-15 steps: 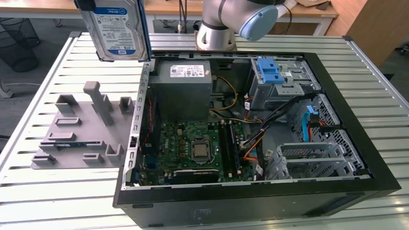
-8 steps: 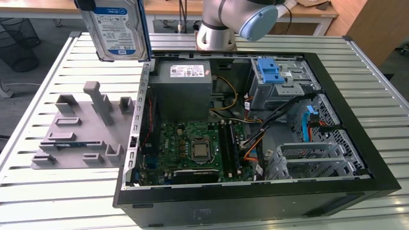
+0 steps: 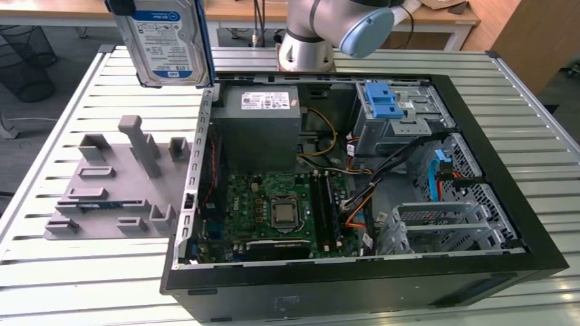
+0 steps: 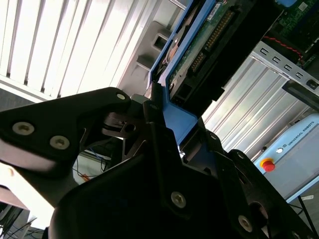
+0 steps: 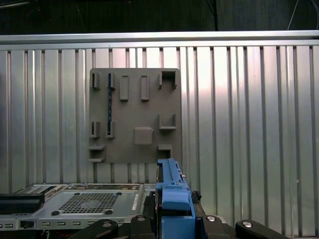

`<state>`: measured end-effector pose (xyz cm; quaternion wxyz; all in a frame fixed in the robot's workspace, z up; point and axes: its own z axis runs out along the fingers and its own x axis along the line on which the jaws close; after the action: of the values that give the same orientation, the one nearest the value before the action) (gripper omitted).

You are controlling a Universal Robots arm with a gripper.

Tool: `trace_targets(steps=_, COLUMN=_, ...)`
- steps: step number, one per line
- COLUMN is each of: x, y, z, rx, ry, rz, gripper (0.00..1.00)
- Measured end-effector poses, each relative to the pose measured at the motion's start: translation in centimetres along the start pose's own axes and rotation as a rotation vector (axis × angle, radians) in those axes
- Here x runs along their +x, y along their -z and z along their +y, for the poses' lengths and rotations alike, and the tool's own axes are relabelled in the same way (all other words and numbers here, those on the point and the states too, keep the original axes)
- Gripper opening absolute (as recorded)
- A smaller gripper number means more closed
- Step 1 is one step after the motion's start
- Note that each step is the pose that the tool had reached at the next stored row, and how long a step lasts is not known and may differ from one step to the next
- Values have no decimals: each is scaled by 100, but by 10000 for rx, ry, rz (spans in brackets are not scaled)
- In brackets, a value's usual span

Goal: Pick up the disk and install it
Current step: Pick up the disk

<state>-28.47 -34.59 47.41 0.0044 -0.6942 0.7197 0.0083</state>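
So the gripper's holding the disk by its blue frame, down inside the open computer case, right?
Not inside the case. The gripper holds the disk by its blue frame, but the exterior view shows it up in the air outside the open computer case, above the table at the exterior view's left.

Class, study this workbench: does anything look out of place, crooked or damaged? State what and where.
The disk hangs upright in mid-air over the slatted table, outside the open computer case, not seated in any bay. In the first wrist view the pincer clamps its blue carrier frame. Nothing looks spilled or broken.
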Motion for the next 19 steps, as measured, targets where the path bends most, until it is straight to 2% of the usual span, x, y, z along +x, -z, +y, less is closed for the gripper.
trace_targets(steps=7, x=2, y=0, z=0, rx=0, ry=-1, rz=0, gripper=36)
trace_targets(steps=12, x=1, y=1, z=-56, rx=-1, ry=0, rz=1, gripper=36)
trace_targets(steps=19, x=17, y=0, z=-63, rx=0, ry=-1, rz=0, gripper=36)
